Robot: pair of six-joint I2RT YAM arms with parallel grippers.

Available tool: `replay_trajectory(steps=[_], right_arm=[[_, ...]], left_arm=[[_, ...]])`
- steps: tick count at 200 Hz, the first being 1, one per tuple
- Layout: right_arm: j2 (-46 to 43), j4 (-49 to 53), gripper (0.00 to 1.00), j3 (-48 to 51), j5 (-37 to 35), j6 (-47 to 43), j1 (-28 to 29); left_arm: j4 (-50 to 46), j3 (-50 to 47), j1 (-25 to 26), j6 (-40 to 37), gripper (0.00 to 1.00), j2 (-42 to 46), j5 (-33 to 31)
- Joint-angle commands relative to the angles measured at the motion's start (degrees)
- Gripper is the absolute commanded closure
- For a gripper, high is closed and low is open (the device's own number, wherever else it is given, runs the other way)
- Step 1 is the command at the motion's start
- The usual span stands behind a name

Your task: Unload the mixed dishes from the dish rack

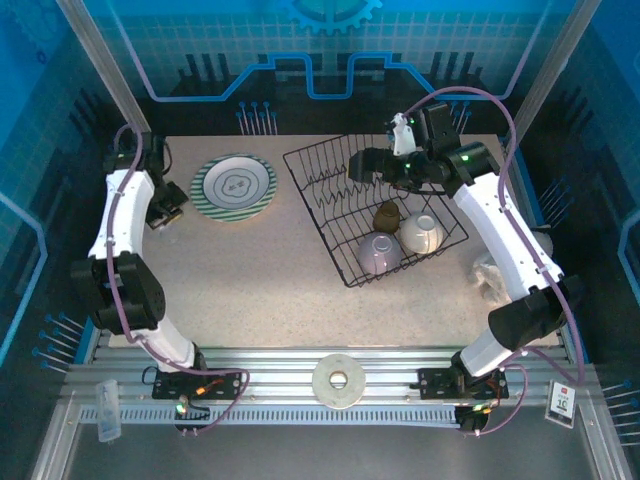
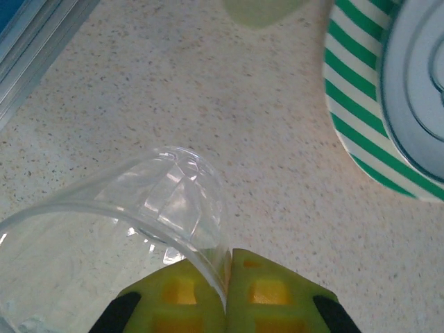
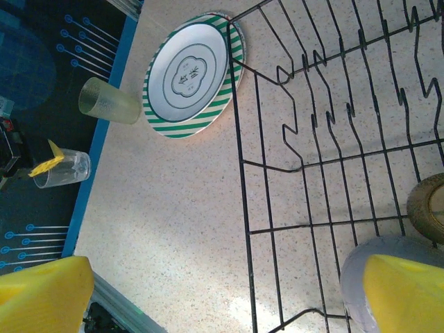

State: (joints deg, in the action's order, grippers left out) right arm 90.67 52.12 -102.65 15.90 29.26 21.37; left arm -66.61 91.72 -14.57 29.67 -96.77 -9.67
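Pinching clear tumbler [image 2: 139, 208] rim, left gripper [image 2: 227, 291] clamped beside striped plate [image 2: 361, 125]; right gripper [image 1: 365, 165] splayed above rack [image 1: 310, 210].

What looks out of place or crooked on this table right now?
The black wire dish rack sits skewed, its sides at an angle to the edges of the table. A white ring-shaped disc lies off it, on the metal rails at the near edge.

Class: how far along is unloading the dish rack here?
Done: the green-and-white striped plate and a pale green tumbler are on the table. In hand: the left fingers pinch a clear plastic tumbler by its rim. Left: small brown cup, cream bowl and lavender cup, in the black wire rack.
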Motion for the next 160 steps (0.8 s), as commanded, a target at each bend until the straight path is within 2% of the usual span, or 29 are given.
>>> replay_trajectory(steps=[1,73,160], right_arm=[[-0.1,1.85,0.0,-0.88,-1.75,-1.22,0.76],[-1.21,2.99,0.0,-0.2,-4.21,-1.31,1.22],[1.0,8.69,0.0,-2.64,-5.26,-2.03,1.48]], left_arm=[[2.63,-0.69,-3.17,3.06,1.0,-3.17,3.29],[6.61,3.28,-8.03,13.13,1.0,-14.86,5.1],[4.73,15.09,-8.46,19.69,1.0,-26.74,-0.38]])
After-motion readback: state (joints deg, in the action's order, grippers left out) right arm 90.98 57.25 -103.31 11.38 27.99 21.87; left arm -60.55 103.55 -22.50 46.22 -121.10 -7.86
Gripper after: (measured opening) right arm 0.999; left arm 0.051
